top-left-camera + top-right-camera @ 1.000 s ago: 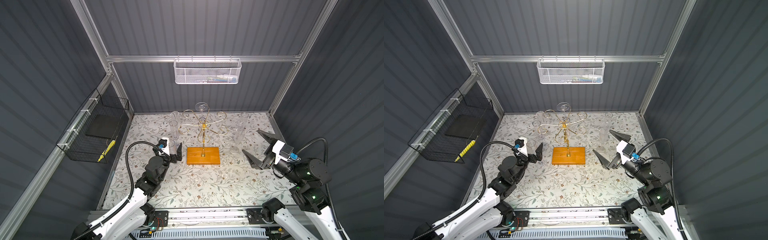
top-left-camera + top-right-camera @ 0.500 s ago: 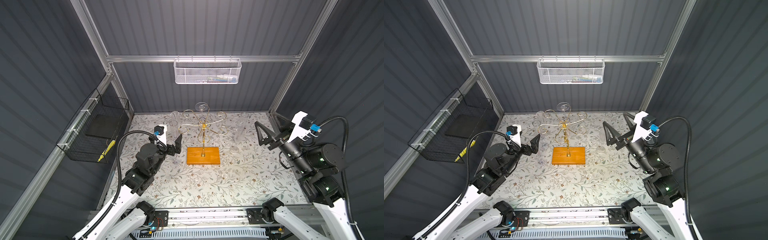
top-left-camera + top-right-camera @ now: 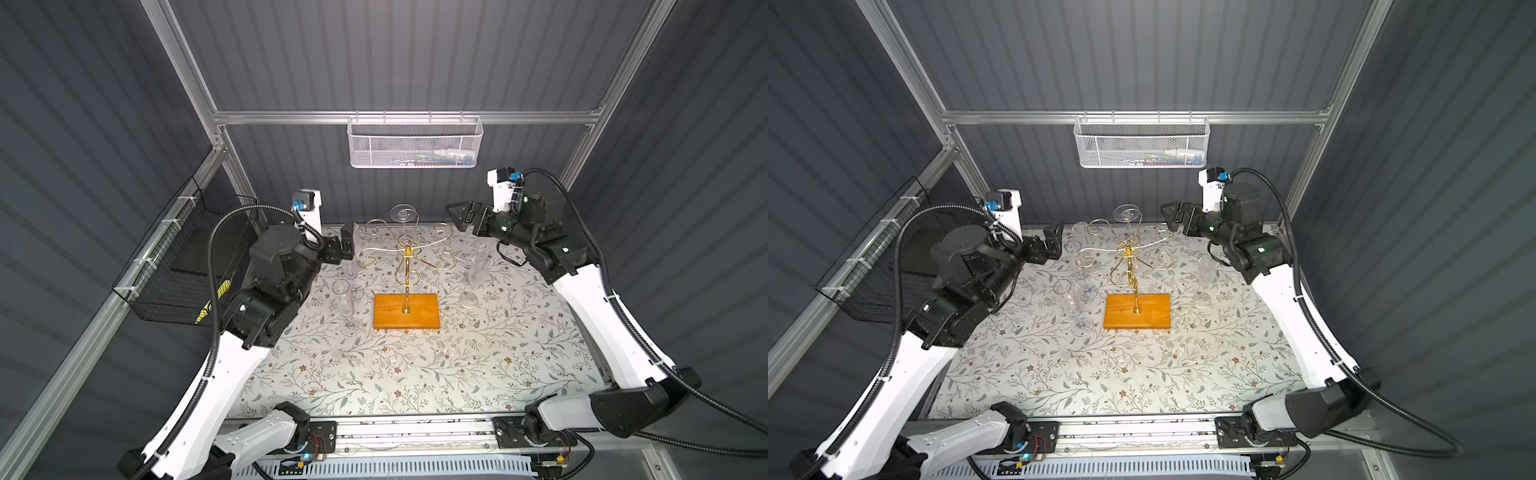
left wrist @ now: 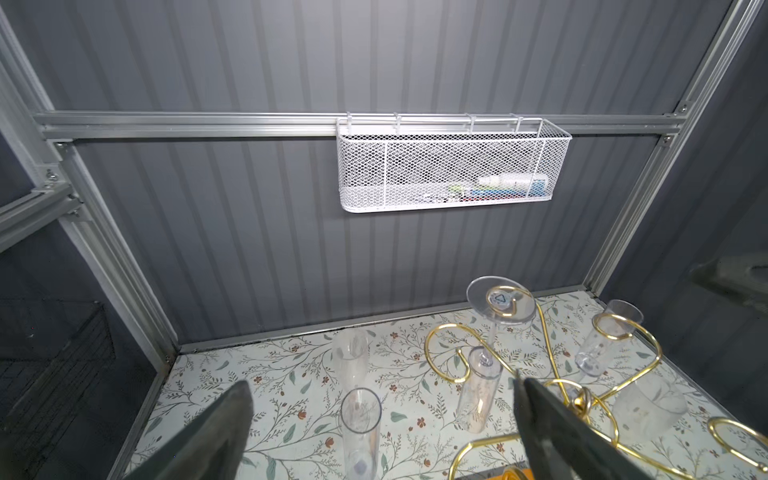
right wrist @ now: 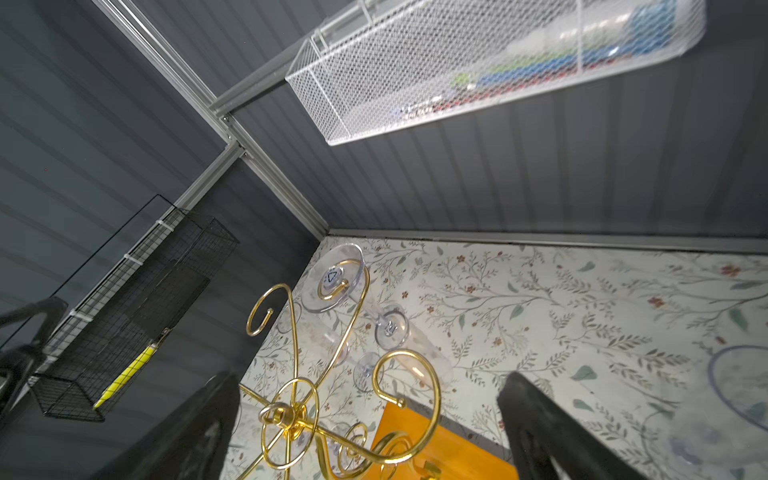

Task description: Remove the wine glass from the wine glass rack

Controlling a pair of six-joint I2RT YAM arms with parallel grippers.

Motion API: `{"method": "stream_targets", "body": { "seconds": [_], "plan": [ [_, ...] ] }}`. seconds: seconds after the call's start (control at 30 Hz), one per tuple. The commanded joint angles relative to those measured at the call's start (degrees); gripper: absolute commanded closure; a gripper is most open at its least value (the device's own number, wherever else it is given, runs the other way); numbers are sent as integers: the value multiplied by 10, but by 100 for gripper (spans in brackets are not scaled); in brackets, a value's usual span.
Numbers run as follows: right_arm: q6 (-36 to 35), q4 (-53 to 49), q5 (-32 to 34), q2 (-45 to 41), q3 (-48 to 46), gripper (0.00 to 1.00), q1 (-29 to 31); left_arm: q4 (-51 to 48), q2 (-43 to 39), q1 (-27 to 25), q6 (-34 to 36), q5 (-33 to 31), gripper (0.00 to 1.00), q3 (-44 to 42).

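A robotics lab test cell is enclosing a two-arm rig.

Aluminium extrusion framing [image 3: 407, 117] is bracing dark grey ribbed wall panels [image 3: 374, 54] around the workspace. The left arm [image 3: 232, 374] and the right arm [image 3: 598, 316], both white and black with trailing cable conduits, are rising from a metal mounting rail [image 3: 415, 430] at the front edge. A floral cloth is covering the bench [image 3: 415, 374]. A white mesh basket [image 3: 415, 145] is hanging from the back crossbar, and a black wire basket [image 3: 199, 266] is hanging on the side frame by white ties.
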Motion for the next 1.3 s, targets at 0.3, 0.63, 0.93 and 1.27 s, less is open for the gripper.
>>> {"method": "stream_targets", "body": {
  "seconds": [0.3, 0.63, 0.93, 1.27],
  "plan": [
    [35, 41, -64, -64, -39, 1, -23, -115, 232, 84, -51, 286, 9, 234],
    [33, 46, -90, -167, -146, 1, -74, -20, 394, 109, -203, 484, 29, 305],
    [25, 30, -123, -223, -186, 1, -111, -6, 492, 109, -263, 576, 49, 385],
    [36, 42, -147, -226, -205, 1, -128, -23, 490, 109, -247, 588, 57, 370]
  ]
}}
